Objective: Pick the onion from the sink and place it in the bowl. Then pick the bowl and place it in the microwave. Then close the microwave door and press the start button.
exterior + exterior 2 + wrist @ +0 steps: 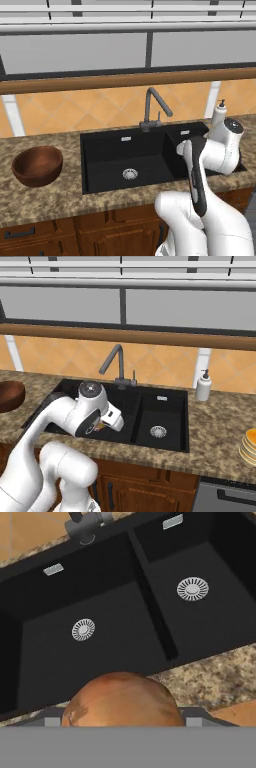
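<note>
No legible text, labels, brands or numbers anywhere.

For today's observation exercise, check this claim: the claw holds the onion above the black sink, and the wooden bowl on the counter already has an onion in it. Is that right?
Not quite. The bowl is empty, as the left base view shows. The rest stands: the claw holds the onion above the black sink, seen in the hand view.

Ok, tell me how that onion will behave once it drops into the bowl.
The onion, held between the pincer fingers, looks round and smooth, so it will probably roll on release. The bowl is deep with a thick rim, which should likely contain it. The glossy skin suggests it may be somewhat slippery in the grip.
</note>
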{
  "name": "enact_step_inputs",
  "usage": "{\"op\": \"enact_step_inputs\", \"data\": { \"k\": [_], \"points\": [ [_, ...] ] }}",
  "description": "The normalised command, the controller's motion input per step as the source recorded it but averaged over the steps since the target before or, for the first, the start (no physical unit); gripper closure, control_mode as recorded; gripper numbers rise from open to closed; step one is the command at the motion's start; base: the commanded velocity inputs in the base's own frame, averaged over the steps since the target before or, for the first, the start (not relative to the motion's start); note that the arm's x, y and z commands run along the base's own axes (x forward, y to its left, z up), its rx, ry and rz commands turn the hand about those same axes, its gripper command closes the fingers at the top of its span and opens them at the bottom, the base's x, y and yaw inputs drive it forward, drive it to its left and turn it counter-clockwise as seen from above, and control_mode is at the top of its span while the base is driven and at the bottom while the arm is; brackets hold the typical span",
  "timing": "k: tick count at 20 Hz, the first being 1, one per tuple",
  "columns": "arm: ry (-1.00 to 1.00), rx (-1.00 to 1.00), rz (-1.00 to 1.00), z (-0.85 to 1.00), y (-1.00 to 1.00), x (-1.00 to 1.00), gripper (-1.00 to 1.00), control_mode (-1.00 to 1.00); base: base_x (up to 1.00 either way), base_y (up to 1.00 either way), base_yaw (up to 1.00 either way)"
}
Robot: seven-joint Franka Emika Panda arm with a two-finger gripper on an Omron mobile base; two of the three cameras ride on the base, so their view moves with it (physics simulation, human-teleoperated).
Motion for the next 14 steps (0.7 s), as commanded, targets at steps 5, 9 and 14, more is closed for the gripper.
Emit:
{"op": "enact_step_inputs", "data": {
  "k": [5,9,14],
  "points": [
    [0.02,-0.06,0.02,0.71,0.98,0.00,1.00,-1.00,0.00,0.00,0.00],
    [0.04,-0.02,0.00,0.63,1.00,0.00,1.00,-1.00,0.00,0.00,0.00],
    [0.00,0.00,0.00,0.09,1.00,0.07,1.00,-1.00,0.00,0.00,0.00]
  ]
}}
